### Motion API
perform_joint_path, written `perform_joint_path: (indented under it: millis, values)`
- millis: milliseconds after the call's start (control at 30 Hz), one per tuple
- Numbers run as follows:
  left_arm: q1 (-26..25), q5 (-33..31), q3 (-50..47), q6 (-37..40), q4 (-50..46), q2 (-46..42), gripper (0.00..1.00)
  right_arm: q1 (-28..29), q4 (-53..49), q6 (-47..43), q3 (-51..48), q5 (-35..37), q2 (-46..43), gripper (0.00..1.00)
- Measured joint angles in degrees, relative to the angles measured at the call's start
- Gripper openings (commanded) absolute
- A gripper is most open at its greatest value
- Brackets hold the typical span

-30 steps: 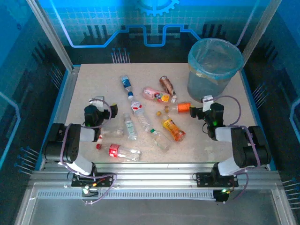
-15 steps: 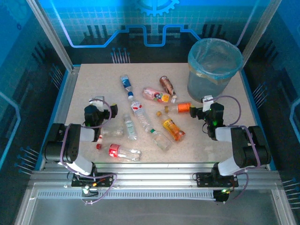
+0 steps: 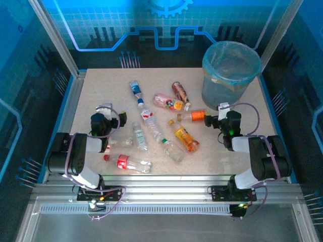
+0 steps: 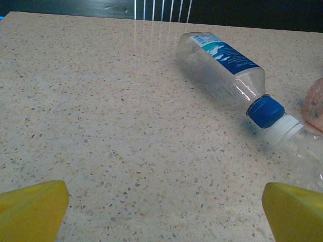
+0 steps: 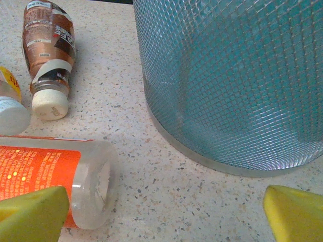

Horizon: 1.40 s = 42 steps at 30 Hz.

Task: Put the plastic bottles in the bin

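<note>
Ten-odd plastic bottles (image 3: 185,138) litter the counter (image 3: 101,85), none seemingly binned. Left pincer (image 4: 164,214) and right pincer (image 5: 162,216) gape empty; next I'd pinch the orange-labelled bottle (image 5: 43,169) near the bin (image 3: 227,88).

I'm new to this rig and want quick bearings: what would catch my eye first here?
The tall grey bin, lined in blue, stands out at the far right corner of the table. Across the middle lie scattered plastic bottles. On either side of them, the left gripper and right gripper are open, holding nothing.
</note>
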Motion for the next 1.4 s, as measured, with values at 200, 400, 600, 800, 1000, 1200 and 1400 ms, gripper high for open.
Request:
perform_joint_path:
  millis: [200,400,600,800,1000,1200,1400]
  values:
    - [-1.01,-3.28,-0.09,-0.02,-8.02,-10.38,0.99,0.11,-7.48,0.96,-0.76,2.86,-12.37,0.99]
    - [-4.04,-8.48,3.72,-1.73,-21.66,-30.75,0.99,2.03,-22.86,2.16,0.48,5.2,-28.57,1.0]
    - [-6.97,-10.34,14.36,-4.76,-39.71,-37.03,0.96,5.33,-43.93,4.28,6.01,5.84,-36.74,0.95]
    - [-11.58,-7.04,28.22,-6.51,-59.58,-34.73,0.88,9.55,-61.4,8.33,12.63,4.39,-42.97,0.83]
    - [-15.58,2.03,40.48,-6.64,-75.65,-28.79,0.81,20.04,-75.91,13.44,23.71,2.82,-41.57,0.72]
    - [-17.29,13.27,45.53,-5.62,-85.72,-24.48,0.78,31.08,-88.11,15.32,43.82,3.8,-25.38,0.62]
    - [-19.89,17.97,44.96,-3.28,-90.03,-21.68,0.78,37.07,-93.81,14.51,57.31,6.08,-8.22,0.54]
